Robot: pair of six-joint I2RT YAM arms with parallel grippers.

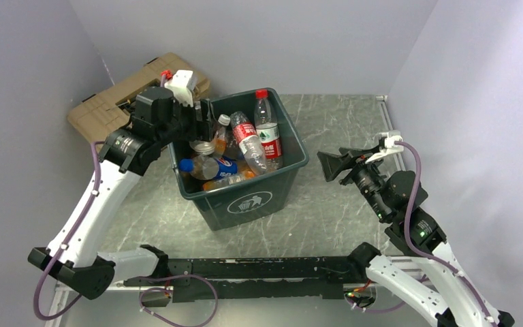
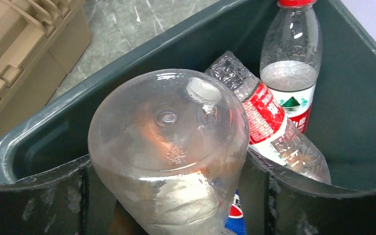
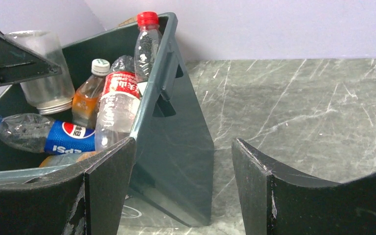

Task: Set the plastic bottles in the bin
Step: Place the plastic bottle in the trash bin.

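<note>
Your left pincer (image 1: 205, 122) is letting go of a clear bottle (image 2: 169, 142), which is mouth-down over the left side of the bin (image 1: 218, 208). Other bottles (image 1: 252, 139) lie inside. Your right pincer (image 1: 328, 167) gapes wide above the worktop (image 1: 340, 122), right of the bin.

The bin (image 1: 248, 204) stood centrally and contained several plastic bottles (image 1: 248, 139). The left gripper (image 1: 206, 122) was positioned over the bin's left rim, letting go of a clear bottle (image 1: 202, 146). The right gripper (image 1: 331, 165) hung right of the bin, clear of it, jaws apart and empty.
</note>
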